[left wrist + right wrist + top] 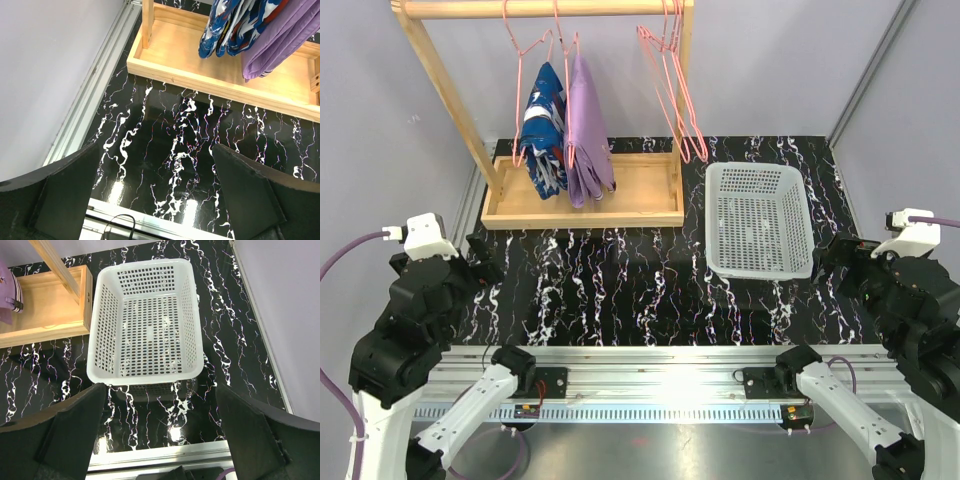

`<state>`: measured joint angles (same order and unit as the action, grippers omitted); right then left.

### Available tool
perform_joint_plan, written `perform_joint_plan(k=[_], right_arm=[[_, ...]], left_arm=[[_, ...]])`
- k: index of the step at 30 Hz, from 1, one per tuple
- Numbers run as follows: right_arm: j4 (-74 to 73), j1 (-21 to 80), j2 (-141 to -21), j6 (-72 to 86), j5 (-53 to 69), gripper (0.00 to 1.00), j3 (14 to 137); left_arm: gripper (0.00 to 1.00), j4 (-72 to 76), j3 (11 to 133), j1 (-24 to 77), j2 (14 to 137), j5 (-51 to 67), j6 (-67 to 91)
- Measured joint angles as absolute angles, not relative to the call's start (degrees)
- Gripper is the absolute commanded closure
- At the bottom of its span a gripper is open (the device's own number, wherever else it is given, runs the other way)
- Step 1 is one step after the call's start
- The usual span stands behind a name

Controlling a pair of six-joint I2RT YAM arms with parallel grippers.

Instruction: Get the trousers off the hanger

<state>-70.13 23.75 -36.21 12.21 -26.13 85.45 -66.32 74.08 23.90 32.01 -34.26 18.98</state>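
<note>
Two pairs of trousers hang on pink wire hangers (535, 50) from a wooden rack: dark blue trousers with white and red splashes (544, 130) and lilac-purple trousers (588, 130) beside them on the right. Both also show in the left wrist view, the blue trousers (235, 25) and the purple trousers (280, 40), hanging over the rack's wooden tray. My left gripper (160, 195) is open and empty, high above the black marbled table, near its left front. My right gripper (160, 435) is open and empty, in front of the white basket.
A white perforated basket (758, 222) stands empty at the right, also in the right wrist view (146, 375). The rack's wooden tray base (582, 215) sits at the back. Empty pink hangers (675, 90) hang at the rack's right end. Grey walls enclose the table.
</note>
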Motion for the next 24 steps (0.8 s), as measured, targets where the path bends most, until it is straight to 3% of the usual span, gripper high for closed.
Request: perform_joint_plan(k=[12,24], right_arm=[[-70.1,23.7,-37.8,12.5,-22.4,0.01,84.5],[-67.9,23.9,-40.6,14.9,-13.6,0.01,79.6]], left_arm=[[0.01,-66.4,76.5,23.9,34.3,-30.3,19.4],[0.01,-59.2,102.0,24.0,57.1,-11.5,18.3]])
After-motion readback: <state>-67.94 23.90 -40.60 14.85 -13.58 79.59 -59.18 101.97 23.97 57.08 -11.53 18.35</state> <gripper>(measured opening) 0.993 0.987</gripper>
